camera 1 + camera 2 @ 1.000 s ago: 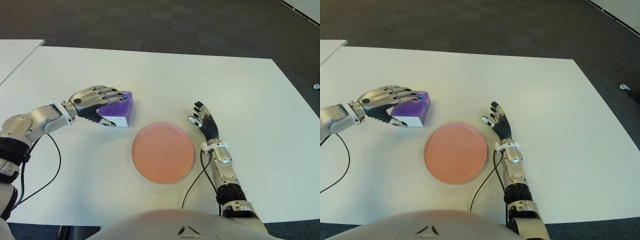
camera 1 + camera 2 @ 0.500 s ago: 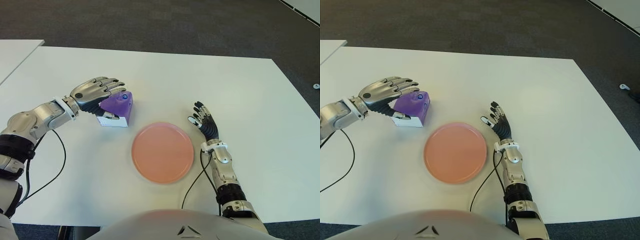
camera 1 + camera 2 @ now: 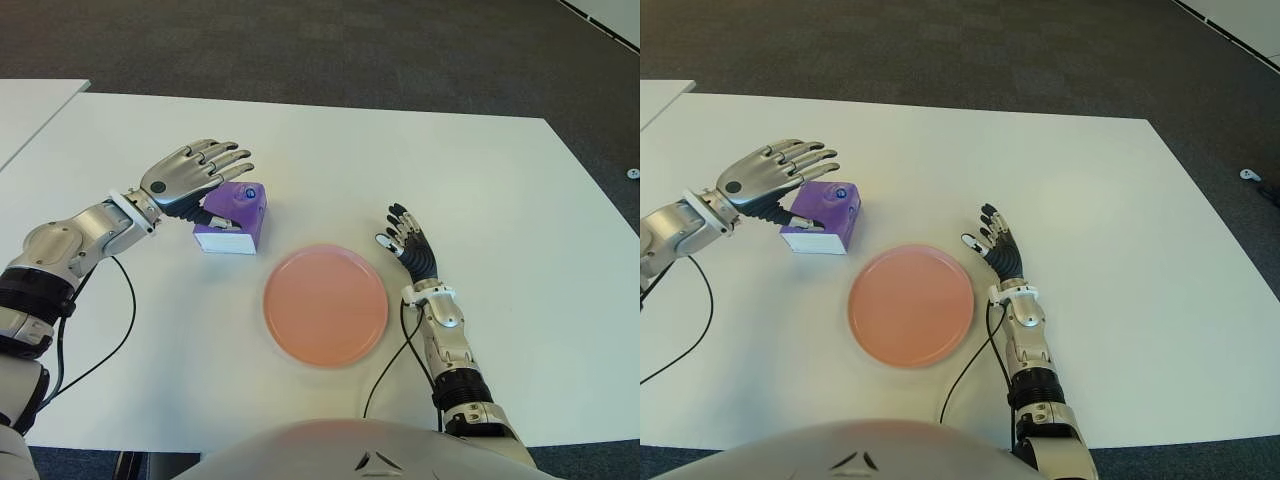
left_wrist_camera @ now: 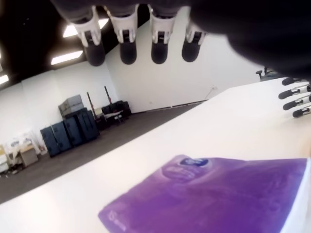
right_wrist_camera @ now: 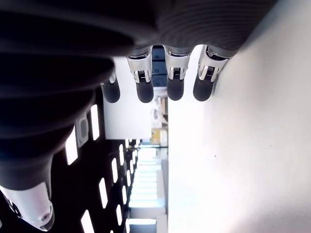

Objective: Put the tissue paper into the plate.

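White table fills most of the scene, with dark carpet beyond its far edge and a second white tabletop at the far left. On the table, a purple tissue pack lies flat with a white end facing the robot, just left of and a little beyond a round pink plate; the two sit near each other but do not touch, and the plate holds nothing.

Left hand hovers over the left part of the tissue pack, its fingers stretched out and spread, gripping nothing. From the wrist camera the fingertips hang well above the pack's purple top, with open air between them. Whether the thumb underneath brushes the pack's side is hard to make out from the head cameras.

Right hand shows just to the right of the plate, palm facing sideways toward the plate, fingers straight and relaxed, holding nothing. A black cable runs from its wrist back toward the robot's body.
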`<move>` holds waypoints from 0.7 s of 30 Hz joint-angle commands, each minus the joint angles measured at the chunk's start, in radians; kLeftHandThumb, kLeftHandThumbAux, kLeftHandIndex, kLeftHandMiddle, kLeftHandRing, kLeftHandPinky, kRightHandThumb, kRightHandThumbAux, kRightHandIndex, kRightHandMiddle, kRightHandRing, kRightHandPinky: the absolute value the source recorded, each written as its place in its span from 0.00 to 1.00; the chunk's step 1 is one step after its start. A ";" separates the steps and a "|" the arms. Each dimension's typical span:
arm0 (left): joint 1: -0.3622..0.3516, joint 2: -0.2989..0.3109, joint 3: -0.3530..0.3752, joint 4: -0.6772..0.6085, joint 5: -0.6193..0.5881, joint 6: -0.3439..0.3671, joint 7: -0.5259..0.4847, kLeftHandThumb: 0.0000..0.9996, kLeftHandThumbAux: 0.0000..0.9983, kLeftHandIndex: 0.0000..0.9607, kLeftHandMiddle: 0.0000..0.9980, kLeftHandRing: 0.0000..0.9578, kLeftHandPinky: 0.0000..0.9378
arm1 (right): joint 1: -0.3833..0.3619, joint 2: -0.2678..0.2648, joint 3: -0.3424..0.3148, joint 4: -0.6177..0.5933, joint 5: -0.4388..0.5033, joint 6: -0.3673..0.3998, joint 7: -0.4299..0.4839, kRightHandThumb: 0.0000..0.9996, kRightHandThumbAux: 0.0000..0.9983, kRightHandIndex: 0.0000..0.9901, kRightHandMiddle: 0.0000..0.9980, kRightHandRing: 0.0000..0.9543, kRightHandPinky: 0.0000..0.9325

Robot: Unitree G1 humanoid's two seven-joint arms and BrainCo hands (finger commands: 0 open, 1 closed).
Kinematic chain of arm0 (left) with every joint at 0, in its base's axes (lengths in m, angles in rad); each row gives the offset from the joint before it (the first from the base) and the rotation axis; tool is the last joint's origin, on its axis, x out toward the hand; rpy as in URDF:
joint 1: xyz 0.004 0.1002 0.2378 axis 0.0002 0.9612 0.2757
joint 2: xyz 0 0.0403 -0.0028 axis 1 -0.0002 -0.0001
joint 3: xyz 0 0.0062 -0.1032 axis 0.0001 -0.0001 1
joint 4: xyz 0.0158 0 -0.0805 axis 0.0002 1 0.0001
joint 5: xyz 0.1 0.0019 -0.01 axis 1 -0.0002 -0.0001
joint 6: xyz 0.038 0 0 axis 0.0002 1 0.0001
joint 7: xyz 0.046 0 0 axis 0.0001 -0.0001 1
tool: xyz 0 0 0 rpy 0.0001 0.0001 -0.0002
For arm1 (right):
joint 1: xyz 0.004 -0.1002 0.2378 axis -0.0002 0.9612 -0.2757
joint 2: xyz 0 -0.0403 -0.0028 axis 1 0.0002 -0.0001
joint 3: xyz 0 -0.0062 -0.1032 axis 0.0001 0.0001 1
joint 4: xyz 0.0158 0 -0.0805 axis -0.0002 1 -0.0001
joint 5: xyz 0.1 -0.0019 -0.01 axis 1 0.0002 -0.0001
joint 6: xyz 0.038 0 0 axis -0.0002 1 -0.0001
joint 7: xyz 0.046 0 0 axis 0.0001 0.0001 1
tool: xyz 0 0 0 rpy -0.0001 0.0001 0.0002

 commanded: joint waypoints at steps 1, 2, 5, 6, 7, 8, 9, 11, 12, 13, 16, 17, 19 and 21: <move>-0.024 -0.015 -0.033 0.017 0.049 0.024 0.046 0.11 0.20 0.00 0.00 0.00 0.00 | 0.091 0.010 0.016 0.065 0.001 0.098 0.017 0.00 0.67 0.00 0.04 0.00 0.00; -0.027 -0.016 -0.037 0.020 0.053 0.026 0.051 0.10 0.20 0.00 0.00 0.00 0.00 | 0.092 0.010 0.016 0.063 0.000 0.099 0.018 0.00 0.67 0.00 0.04 0.00 0.00; -0.036 -0.018 -0.051 0.033 0.058 0.030 0.057 0.10 0.19 0.00 0.00 0.00 0.00 | 0.093 0.011 0.016 0.059 -0.001 0.101 0.015 0.00 0.67 0.00 0.04 0.00 0.00; -0.038 -0.018 -0.055 0.037 0.059 0.030 0.058 0.10 0.19 0.00 0.00 0.00 0.00 | 0.093 0.011 0.016 0.058 -0.002 0.102 0.014 0.00 0.67 0.00 0.04 0.00 0.00; -0.043 -0.021 -0.061 0.045 0.060 0.030 0.056 0.10 0.19 0.00 0.00 0.00 0.00 | 0.095 0.011 0.015 0.055 -0.001 0.102 0.013 0.00 0.67 0.00 0.04 0.01 0.00; -0.046 -0.023 -0.066 0.051 0.061 0.029 0.055 0.10 0.19 0.00 0.00 0.00 0.00 | 0.096 0.011 0.015 0.053 -0.001 0.103 0.013 0.00 0.67 0.00 0.04 0.01 0.00; -0.049 -0.024 -0.069 0.055 0.061 0.029 0.056 0.10 0.19 0.00 0.00 0.00 0.00 | 0.097 0.011 0.016 0.051 0.000 0.103 0.013 0.00 0.67 0.00 0.04 0.01 0.00; -0.054 -0.025 -0.078 0.065 0.060 0.028 0.052 0.10 0.19 0.00 0.00 0.00 0.00 | 0.098 0.010 0.016 0.048 0.001 0.103 0.014 0.00 0.67 0.00 0.04 0.01 0.00; -0.056 -0.026 -0.082 0.070 0.058 0.027 0.049 0.10 0.19 0.00 0.00 0.00 0.00 | 0.099 0.010 0.016 0.046 0.002 0.103 0.015 0.00 0.67 0.00 0.04 0.01 0.00; -0.059 -0.027 -0.087 0.077 0.055 0.025 0.042 0.10 0.19 0.00 0.00 0.00 0.00 | 0.100 0.009 0.017 0.044 0.002 0.103 0.016 0.00 0.67 0.00 0.04 0.01 0.00; -0.065 -0.026 -0.096 0.086 0.044 0.019 0.019 0.10 0.18 0.00 0.00 0.00 0.00 | 0.102 0.008 0.017 0.041 0.003 0.103 0.018 0.00 0.67 0.00 0.04 0.01 0.00; -0.067 -0.026 -0.099 0.089 0.039 0.016 0.008 0.10 0.18 0.00 0.00 0.00 0.00 | 0.103 0.008 0.017 0.039 0.003 0.103 0.019 0.00 0.67 0.00 0.04 0.01 0.00; -0.071 -0.027 -0.103 0.096 0.030 0.010 -0.011 0.11 0.18 0.00 0.00 0.00 0.00 | 0.104 0.007 0.017 0.038 0.004 0.103 0.020 0.00 0.67 0.00 0.04 0.01 0.00; -0.076 -0.032 -0.110 0.110 0.024 0.005 -0.026 0.11 0.18 0.00 0.00 0.00 0.00 | 0.104 0.005 0.016 0.038 0.004 0.103 0.021 0.00 0.67 0.00 0.04 0.01 0.00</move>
